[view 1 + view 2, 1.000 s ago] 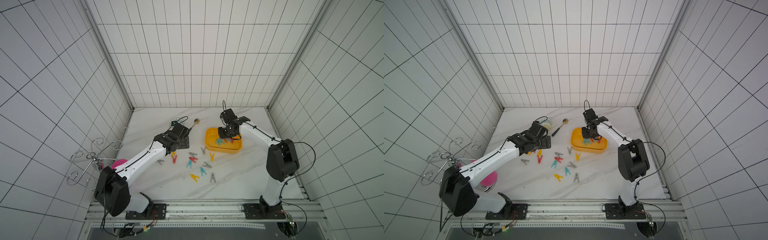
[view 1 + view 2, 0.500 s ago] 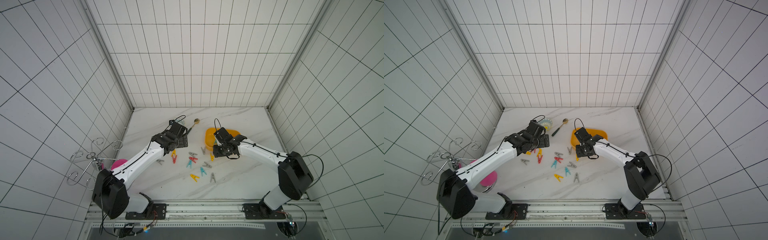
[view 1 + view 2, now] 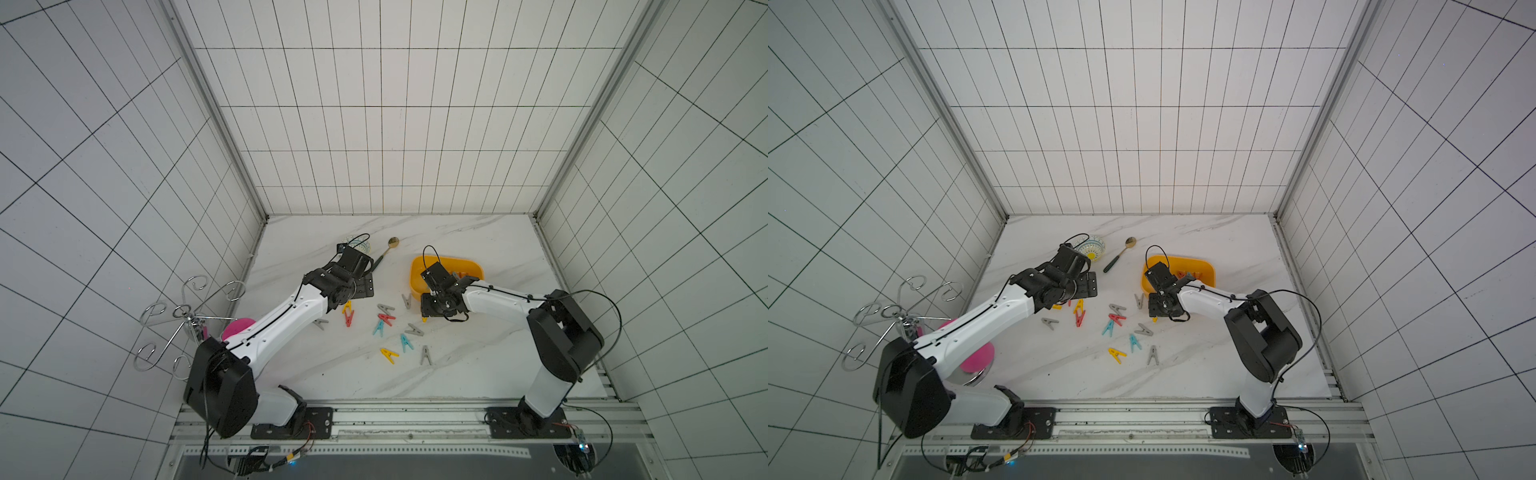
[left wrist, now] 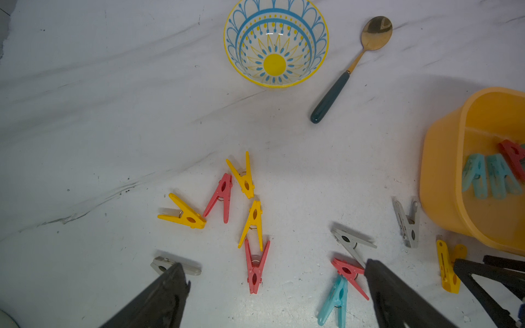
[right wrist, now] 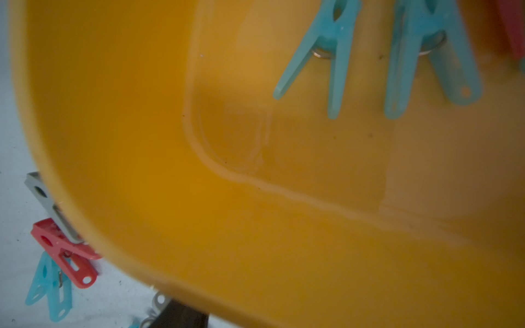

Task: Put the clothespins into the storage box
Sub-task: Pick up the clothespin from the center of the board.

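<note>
L tool (image 4: 273,264) jaws spread wide over clothespins (image 4: 246,181) nr storage box (image 4: 443,170).

We see three walls (image 3: 395,124) of white tile with dark grid lines, joined by metal corner posts (image 3: 217,112). Below them lies a white, grey-veined marble desk (image 3: 478,374), evenly lit, with an aluminium rail (image 3: 415,419) along its near edge.
</note>
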`<move>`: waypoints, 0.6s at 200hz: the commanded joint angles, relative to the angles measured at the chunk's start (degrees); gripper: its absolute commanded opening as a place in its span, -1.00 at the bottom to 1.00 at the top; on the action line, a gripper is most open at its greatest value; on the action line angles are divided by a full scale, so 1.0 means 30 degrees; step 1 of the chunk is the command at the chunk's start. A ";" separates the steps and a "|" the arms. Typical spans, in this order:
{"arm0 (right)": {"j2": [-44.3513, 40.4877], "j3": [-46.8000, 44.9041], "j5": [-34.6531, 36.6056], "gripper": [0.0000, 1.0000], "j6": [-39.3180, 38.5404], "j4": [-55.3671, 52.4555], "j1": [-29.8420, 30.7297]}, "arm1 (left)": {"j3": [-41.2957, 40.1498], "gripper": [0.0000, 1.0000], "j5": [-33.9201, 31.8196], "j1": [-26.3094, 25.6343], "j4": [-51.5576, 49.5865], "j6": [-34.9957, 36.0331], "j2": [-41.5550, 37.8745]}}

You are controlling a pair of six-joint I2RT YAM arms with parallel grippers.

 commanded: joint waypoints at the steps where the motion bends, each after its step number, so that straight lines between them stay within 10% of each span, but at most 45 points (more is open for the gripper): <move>1: 0.0532 -0.0315 0.0514 0.04 0.0806 0.0629 0.0556 | -0.0105 0.97 -0.0085 0.0146 0.0429 0.0175 -0.0308; 120: 0.1233 -0.0990 0.1825 -0.50 0.2860 0.0406 0.1965 | -0.0750 0.97 0.0427 0.0611 0.0590 0.0190 -0.1341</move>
